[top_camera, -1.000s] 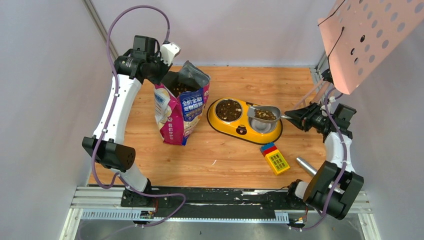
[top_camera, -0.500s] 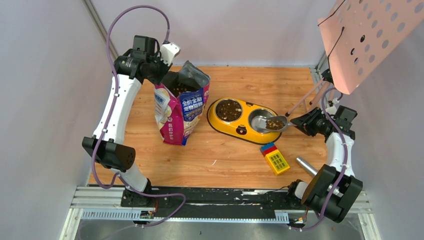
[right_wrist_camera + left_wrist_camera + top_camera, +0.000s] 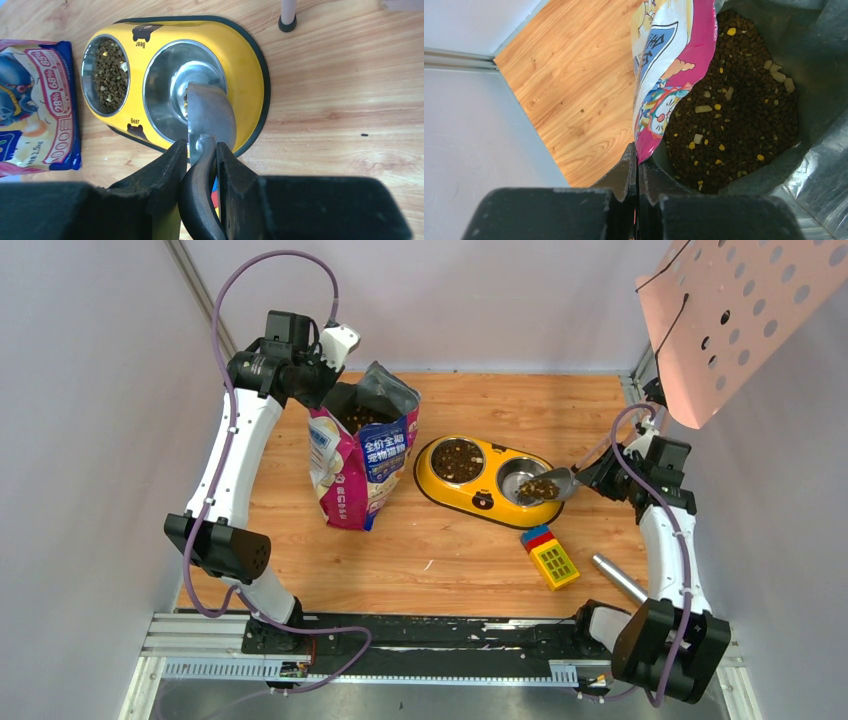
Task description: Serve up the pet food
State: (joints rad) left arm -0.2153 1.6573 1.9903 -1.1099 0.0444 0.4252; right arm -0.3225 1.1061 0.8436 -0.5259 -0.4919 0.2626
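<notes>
- My left gripper is clamped tight on the magenta rim of the bag, which stands upright with its mouth open at the back left of the bench.
- Pet food fills the bag, and more sits in the left bowl of the yellow feeder.
- My right gripper is closed partway around the black handle of the scoop. The scoop tilts over the right steel bowl with kibble in it.
- I read "Bear" twice on the feeder, and "28%" and "85%" on the bag front.
</notes>
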